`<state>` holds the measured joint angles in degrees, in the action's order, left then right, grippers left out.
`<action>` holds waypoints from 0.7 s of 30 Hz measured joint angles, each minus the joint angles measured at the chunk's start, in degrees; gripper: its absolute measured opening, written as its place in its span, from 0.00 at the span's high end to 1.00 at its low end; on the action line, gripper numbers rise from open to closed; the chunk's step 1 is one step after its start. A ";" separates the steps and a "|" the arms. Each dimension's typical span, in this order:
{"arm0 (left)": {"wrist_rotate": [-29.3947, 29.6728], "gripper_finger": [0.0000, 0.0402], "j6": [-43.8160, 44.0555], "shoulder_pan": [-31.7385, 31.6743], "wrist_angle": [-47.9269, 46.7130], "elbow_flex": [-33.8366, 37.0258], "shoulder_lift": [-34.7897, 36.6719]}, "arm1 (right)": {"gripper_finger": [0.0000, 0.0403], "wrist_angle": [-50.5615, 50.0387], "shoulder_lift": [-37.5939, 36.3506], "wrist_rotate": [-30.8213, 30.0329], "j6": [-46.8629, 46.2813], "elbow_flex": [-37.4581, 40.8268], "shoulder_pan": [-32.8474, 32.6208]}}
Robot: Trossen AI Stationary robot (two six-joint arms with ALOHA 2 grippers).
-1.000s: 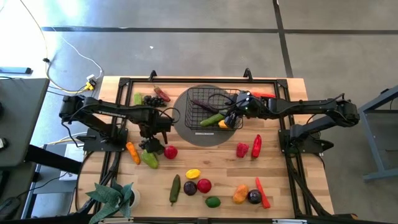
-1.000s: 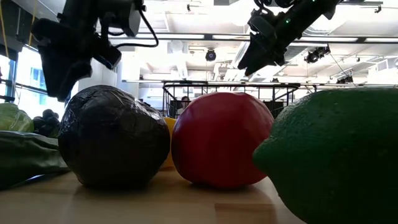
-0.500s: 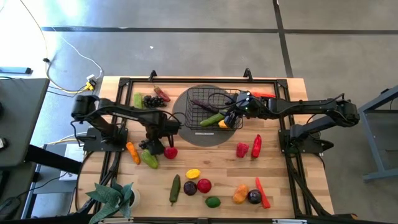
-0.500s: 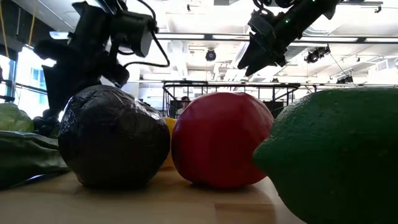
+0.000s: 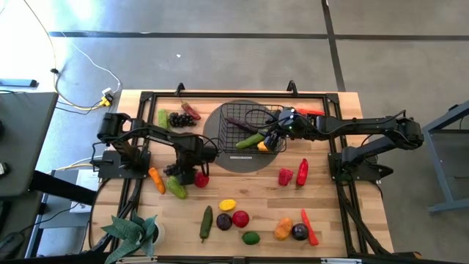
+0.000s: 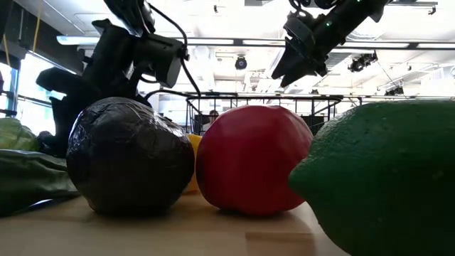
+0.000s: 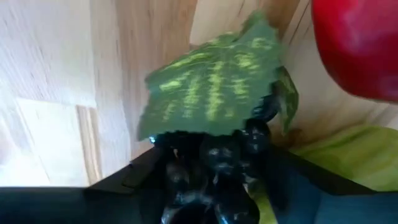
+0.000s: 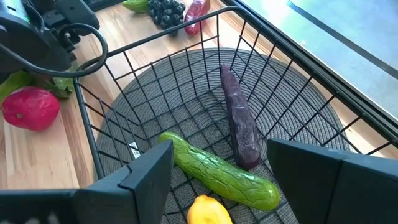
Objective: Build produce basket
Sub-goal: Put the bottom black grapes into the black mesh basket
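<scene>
My left gripper (image 5: 183,170) is low at the table, closing on a dark grape bunch (image 7: 217,155) with a green leaf. The basket (image 5: 245,130) lies toward the table's middle and far edge. My right gripper (image 5: 275,137) hangs over the basket with fingers apart.

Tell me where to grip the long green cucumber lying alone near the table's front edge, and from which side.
Grip the cucumber at its middle, coming straight down from above with the fingers across its narrow width. It lies flat and slender, running front to back, and the purple plum sits close on one side, so a mid-body pinch looks the most balanced.
</scene>
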<state>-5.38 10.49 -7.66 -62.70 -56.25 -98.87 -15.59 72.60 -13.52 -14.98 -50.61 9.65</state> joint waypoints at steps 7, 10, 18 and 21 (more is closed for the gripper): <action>1.21 0.77 -1.27 -0.90 0.02 -0.04 1.06 | 0.40 0.00 0.00 0.00 -0.63 -0.01 0.00; 2.06 0.86 -1.26 -1.44 0.15 -0.01 2.70 | 0.40 0.00 0.00 0.00 -0.61 0.00 0.00; 3.86 0.97 -1.26 -3.50 0.14 0.04 11.56 | 0.40 -3.00 0.00 -0.19 -0.59 -4.03 0.00; 3.82 0.97 -1.52 -4.45 0.09 0.04 14.29 | 0.40 -3.59 0.00 -0.58 -0.24 -5.88 0.00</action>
<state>-1.56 8.97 -12.11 -62.61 -56.21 -84.58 -19.18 72.60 -14.09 -15.23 -56.49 9.65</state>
